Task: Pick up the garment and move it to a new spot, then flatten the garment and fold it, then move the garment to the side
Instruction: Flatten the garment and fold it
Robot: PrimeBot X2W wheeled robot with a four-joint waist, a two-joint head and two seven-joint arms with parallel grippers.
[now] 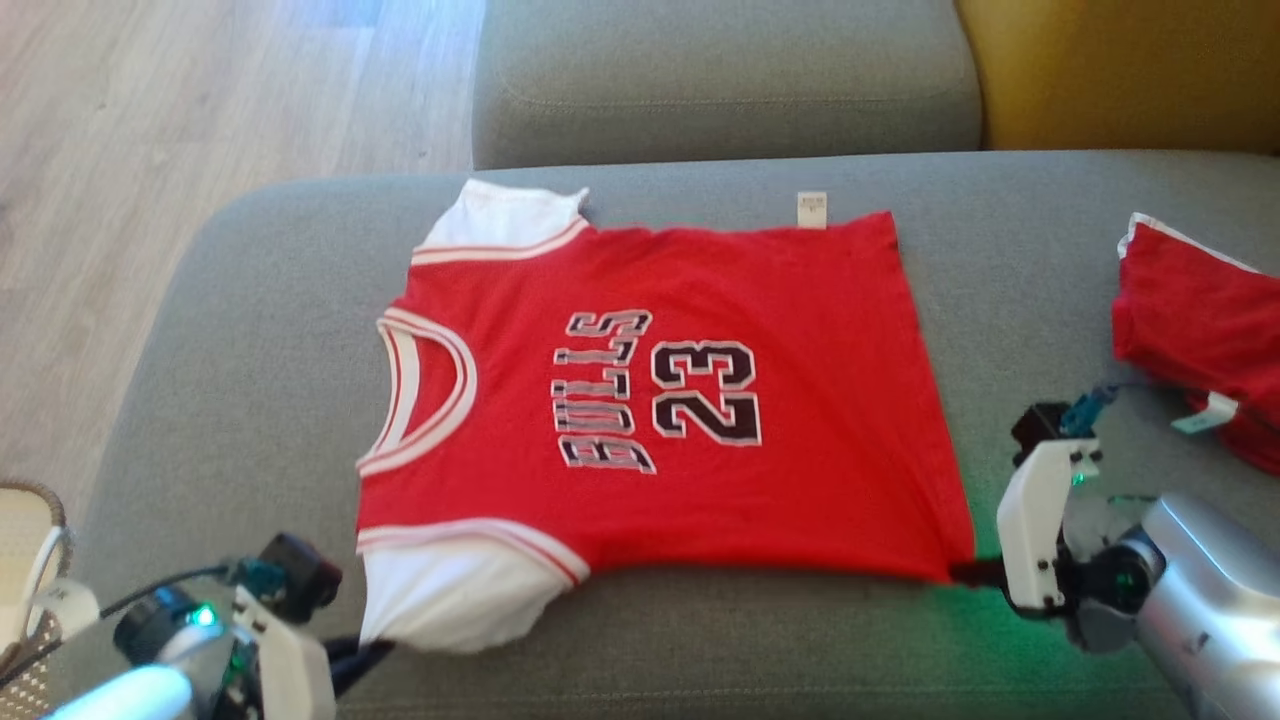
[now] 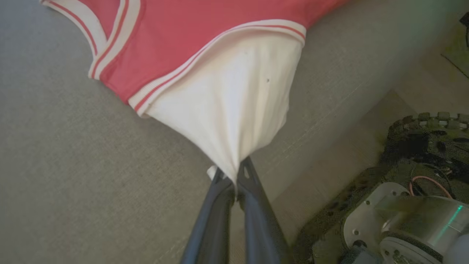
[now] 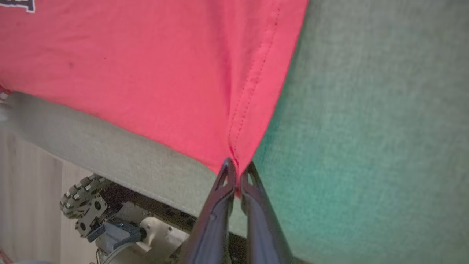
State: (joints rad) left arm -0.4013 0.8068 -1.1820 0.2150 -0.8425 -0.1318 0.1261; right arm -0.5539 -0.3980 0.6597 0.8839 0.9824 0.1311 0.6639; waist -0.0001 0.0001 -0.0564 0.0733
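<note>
The garment (image 1: 700, 400) is a red jersey with white sleeves and "BULLS 23" on its front. It lies spread flat on the grey sofa seat (image 1: 230, 330), neck to the left. My left gripper (image 1: 372, 650) is shut on the tip of the near white sleeve (image 2: 234, 106), which stretches taut from the fingers (image 2: 214, 216). My right gripper (image 1: 968, 572) is shut on the near hem corner (image 3: 234, 146) of the red cloth, pinched between its dark fingers (image 3: 220, 209).
A second red garment (image 1: 1200, 320) lies on the seat at the right. The grey backrest cushion (image 1: 720, 80) and a yellow cushion (image 1: 1130, 70) stand behind. Wooden floor (image 1: 200, 90) lies to the left, a woven basket (image 1: 30, 560) at lower left. The robot base (image 2: 421, 183) sits below the seat's front edge.
</note>
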